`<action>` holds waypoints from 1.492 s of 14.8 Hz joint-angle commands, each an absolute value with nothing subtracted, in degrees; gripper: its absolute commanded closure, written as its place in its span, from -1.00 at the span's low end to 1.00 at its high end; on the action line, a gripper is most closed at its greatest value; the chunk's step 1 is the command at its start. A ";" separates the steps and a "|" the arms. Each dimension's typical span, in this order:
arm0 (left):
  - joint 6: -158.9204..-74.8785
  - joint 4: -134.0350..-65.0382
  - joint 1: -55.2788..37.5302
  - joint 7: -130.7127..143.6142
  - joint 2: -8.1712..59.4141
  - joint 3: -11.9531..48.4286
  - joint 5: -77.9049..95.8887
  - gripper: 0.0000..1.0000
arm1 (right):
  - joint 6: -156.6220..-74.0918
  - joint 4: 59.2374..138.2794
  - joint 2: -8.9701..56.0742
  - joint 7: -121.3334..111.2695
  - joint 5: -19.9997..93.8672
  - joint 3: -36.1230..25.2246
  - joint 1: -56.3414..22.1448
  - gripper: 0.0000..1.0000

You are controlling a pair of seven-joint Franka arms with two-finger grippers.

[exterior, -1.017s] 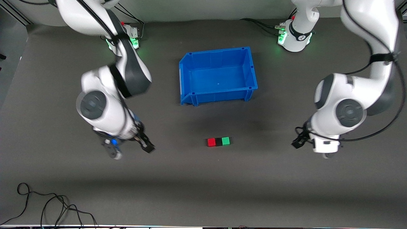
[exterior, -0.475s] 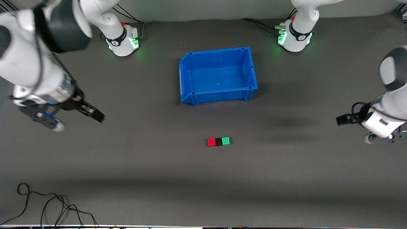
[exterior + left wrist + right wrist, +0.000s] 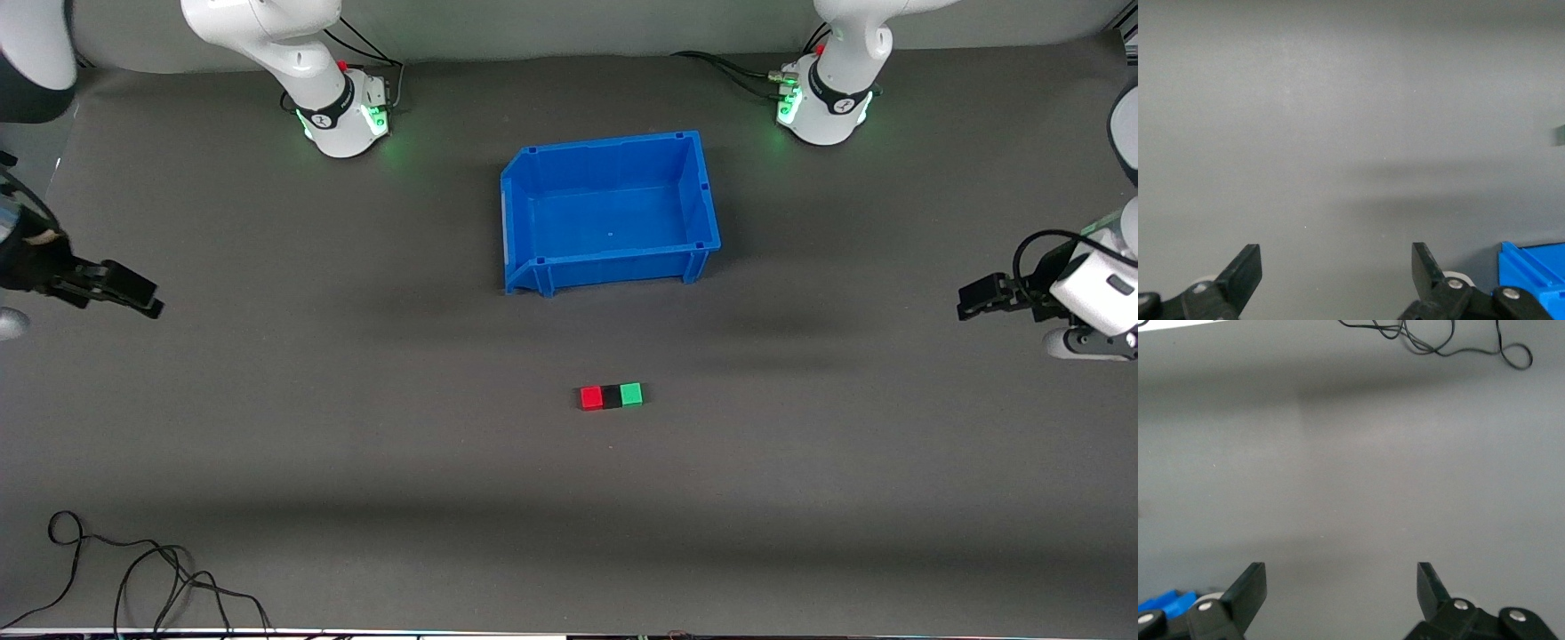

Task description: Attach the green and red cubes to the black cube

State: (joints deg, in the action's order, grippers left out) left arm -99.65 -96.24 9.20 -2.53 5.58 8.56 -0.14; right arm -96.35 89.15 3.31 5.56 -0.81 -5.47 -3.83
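The red cube (image 3: 591, 397), black cube (image 3: 612, 396) and green cube (image 3: 631, 394) lie touching in one row on the grey table, black in the middle, nearer the front camera than the blue bin. My left gripper (image 3: 973, 300) is open and empty over the left arm's end of the table; its wrist view (image 3: 1337, 263) shows bare table between the fingers. My right gripper (image 3: 133, 295) is open and empty over the right arm's end; its wrist view (image 3: 1340, 581) shows bare table too. Both are far from the cubes.
The blue bin (image 3: 518, 220) stands empty mid-table, between the arm bases and the cubes; a corner shows in the left wrist view (image 3: 1531, 263). A black cable (image 3: 133, 569) lies near the front edge at the right arm's end and shows in the right wrist view (image 3: 1438, 337).
Both arms have swung outward, away from the cube row, toward their own ends of the table. The three cubes have not moved.
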 commanded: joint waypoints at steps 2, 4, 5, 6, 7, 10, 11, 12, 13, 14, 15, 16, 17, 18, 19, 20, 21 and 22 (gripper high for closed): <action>-96.68 -95.10 9.14 -2.64 4.13 8.61 0.09 -1.00 | -95.80 90.61 1.32 -1.21 -1.50 -0.27 2.54 -1.00; -96.24 -94.48 9.32 -2.64 4.22 8.61 -0.26 -1.00 | -94.05 90.44 0.88 -2.02 -1.14 -0.35 2.37 -1.00; -96.24 -94.57 9.40 -2.64 4.39 8.53 -0.26 -1.00 | -93.52 90.44 0.53 -1.85 -1.14 -0.35 2.29 -1.00; -96.24 -94.57 9.49 -2.64 4.39 8.53 -0.26 -1.00 | -93.52 90.35 0.53 -1.15 -1.06 -0.26 2.02 -1.00; -96.24 -94.57 9.58 -2.64 4.39 8.53 -0.26 -1.00 | -93.52 90.26 0.53 -1.14 -0.97 -0.26 1.67 -1.00; -96.24 -94.57 9.58 -2.64 4.31 8.52 -0.26 -1.00 | -93.43 90.35 0.62 -1.14 0.08 -0.35 1.58 -1.00; -96.33 -94.31 9.49 -2.55 4.31 8.53 -0.26 -1.00 | -93.51 90.18 0.88 -1.23 1.48 -0.35 1.67 -1.00; -96.24 -93.61 9.41 -2.20 4.48 8.53 -0.26 -1.00 | -93.43 90.18 0.70 -1.14 2.45 -0.53 1.67 -1.00; -96.24 -93.26 9.06 -1.15 4.66 8.61 -0.26 -1.00 | -92.99 90.09 0.88 -1.40 2.46 -0.61 1.67 -1.00; -96.15 -93.34 8.79 -0.19 4.66 8.70 -0.35 -1.00 | -92.21 89.83 1.05 -1.15 2.46 -0.53 1.58 -1.00; -95.80 -93.43 8.79 0.09 4.57 8.88 -0.26 -1.00 | -92.11 89.48 1.14 -1.14 2.46 -0.44 1.58 -1.00; -94.67 -93.17 8.79 -0.09 4.48 8.88 -0.35 -1.00 | -92.11 89.47 1.14 -1.14 2.46 -0.44 1.58 -1.00; -94.22 -93.25 8.88 -0.70 4.31 8.88 -0.35 -1.00 | -92.02 89.47 1.14 -1.14 2.46 -0.44 1.58 -1.00; -94.13 -93.25 8.96 -1.05 4.13 8.88 -0.35 -1.00 | -91.85 89.47 1.14 -1.14 2.46 -0.44 1.58 -1.00; -94.13 -93.25 8.96 -1.05 4.13 8.79 -0.35 -1.00 | -91.76 89.47 1.14 -1.14 2.46 -0.35 1.58 -1.00; -94.04 -93.25 8.96 -0.97 4.13 8.79 -0.35 -1.00 | -91.76 89.47 1.14 -1.14 2.46 -0.35 1.58 -1.00; -94.04 -93.25 8.88 -0.88 4.13 8.79 -0.35 -1.00 | -91.76 89.47 1.14 -1.14 2.46 -0.35 1.58 -1.00; -94.13 -93.25 8.96 -0.97 4.13 8.79 -0.35 -1.00 | -91.76 89.56 1.14 -1.23 2.46 -0.35 1.58 -1.00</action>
